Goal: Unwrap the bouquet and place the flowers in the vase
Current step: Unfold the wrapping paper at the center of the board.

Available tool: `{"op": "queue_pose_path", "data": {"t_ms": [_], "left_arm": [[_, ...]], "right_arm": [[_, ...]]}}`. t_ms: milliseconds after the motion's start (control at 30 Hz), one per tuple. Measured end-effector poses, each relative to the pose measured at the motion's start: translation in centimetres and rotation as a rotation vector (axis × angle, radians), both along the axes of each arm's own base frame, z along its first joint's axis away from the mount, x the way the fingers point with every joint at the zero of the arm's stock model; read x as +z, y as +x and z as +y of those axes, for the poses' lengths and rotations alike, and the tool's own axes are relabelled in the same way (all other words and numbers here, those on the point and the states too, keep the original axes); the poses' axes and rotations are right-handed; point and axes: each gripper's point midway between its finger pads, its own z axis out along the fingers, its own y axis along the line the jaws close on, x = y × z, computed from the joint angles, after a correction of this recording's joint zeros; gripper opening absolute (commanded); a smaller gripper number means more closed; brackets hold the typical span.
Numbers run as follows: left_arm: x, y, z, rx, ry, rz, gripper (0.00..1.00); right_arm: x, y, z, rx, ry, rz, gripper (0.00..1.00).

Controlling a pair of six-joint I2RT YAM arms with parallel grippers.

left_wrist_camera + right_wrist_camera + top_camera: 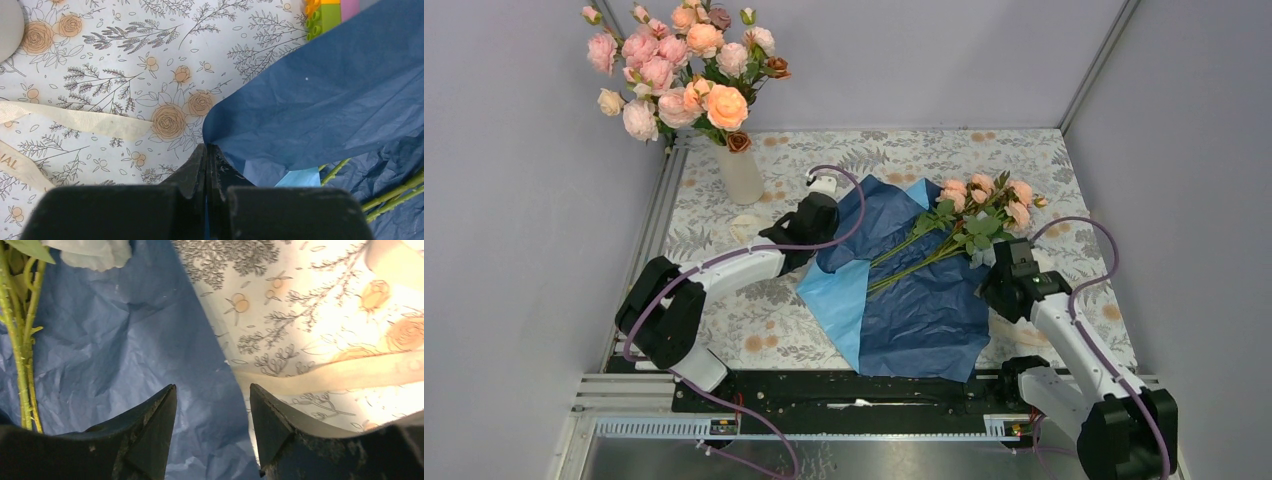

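Navy paper, thin and crinkled with a light blue underside, lies partly opened out on the patterned table. The flowers rest loose on top of it, peach-pink heads towards the far right, and the green stems run diagonally down towards the middle of the sheet. The vase stands well apart at the far left, already crowded with pink and orange blooms. A cream ribbon lies untied on the table beside the sheet.

The left gripper has its jaws pressed together, pinching the left edge of the paper. The right gripper has its jaws spread with nothing between them. It hangs over the right edge of the sheet, with the stems just to its left.

The flowers look light. Their stems seem thin, stiff and knobbly, but a loose grip would probably let them twist or slip. The heads look soft and easy to crush. The best hold is likely across the bare stems below the leaves, where they lie close together, so several lift at once. The paper is flimsy and will probably drag along if caught with them. The vase has a narrow mouth and looks top-heavy, so a nudge could tip it.
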Motion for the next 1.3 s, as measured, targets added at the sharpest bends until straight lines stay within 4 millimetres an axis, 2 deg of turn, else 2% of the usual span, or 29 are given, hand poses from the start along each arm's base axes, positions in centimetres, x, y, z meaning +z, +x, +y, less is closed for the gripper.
{"op": "queue_pose_path", "data": {"t_ms": [133,233,500,633,833,1000,1300], "left_arm": [[0.0,0.1,0.1,-0.002,-0.008,0.005,0.00],[0.0,0.1,0.0,-0.008,-0.016,0.007,0.00],[0.1,0.4,0.0,-0.013,-0.035,0.010,0.00],[0.1,0.5,0.2,-0.009,-0.040,0.011,0.00],[0.1,0.7,0.3,-0.002,-0.047,0.012,0.00],[0.1,1.3,1.4,0.036,-0.056,0.014,0.00],[-1.2,3.2,5.4,0.168,-0.038,0.034,0.00]], "right_arm": [[0.4,-1.2,-0.8,-0.035,0.008,0.012,0.64],[0.2,-2.2,-0.7,-0.042,0.035,0.022,0.64],[-2.1,-5.1,1.0,-0.043,0.147,0.118,0.60],[-2.8,-5.5,2.2,-0.043,0.213,0.139,0.43],[-3.1,-4.8,3.0,-0.045,0.253,0.143,0.00],[-3.2,-4.3,2.4,-0.058,0.224,0.124,0.00],[-3.5,-4.2,1.5,-0.081,0.176,0.121,0.00]]}}
